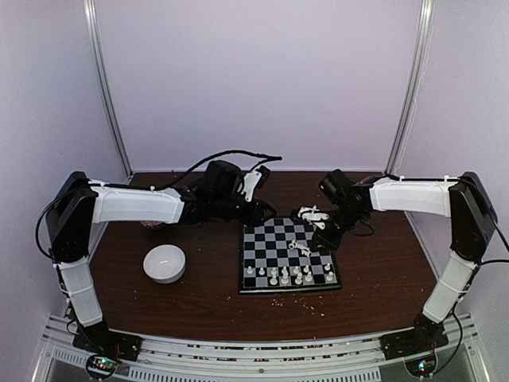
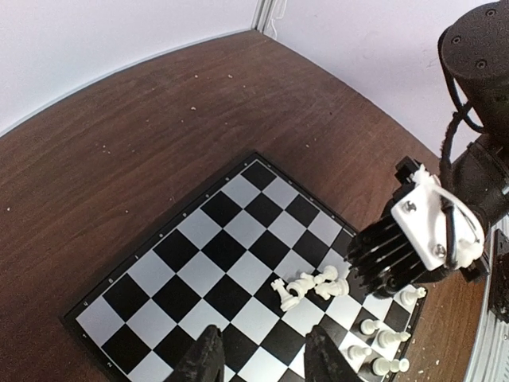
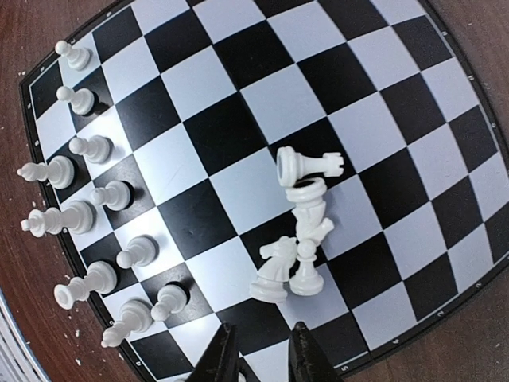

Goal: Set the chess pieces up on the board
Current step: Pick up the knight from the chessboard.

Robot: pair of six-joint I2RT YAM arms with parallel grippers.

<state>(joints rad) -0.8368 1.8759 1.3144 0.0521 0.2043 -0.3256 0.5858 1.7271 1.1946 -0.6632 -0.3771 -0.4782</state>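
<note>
The board [image 1: 266, 239] lies mid-table, with black and pale checks. Several white chess pieces [image 1: 289, 276] stand in two rows along its near edge, and a few more lie toppled in a small heap [image 1: 301, 248] toward its right side. In the right wrist view the heap [image 3: 302, 231] sits just beyond my right gripper [image 3: 262, 360], which is narrowly open with only board between its fingers. The standing pieces [image 3: 87, 207] line the board's left edge there. My left gripper [image 2: 266, 362] hovers open and empty over the board [image 2: 199, 263], short of the heap [image 2: 310, 285].
A round white bowl [image 1: 165, 263] sits left of the board. Crumbs [image 1: 302, 301] dot the brown table in front of it. In the left wrist view the right gripper's black body [image 2: 398, 255] hangs close beside the heap. Both arms stay apart, the left at the board's far left, the right over its right side.
</note>
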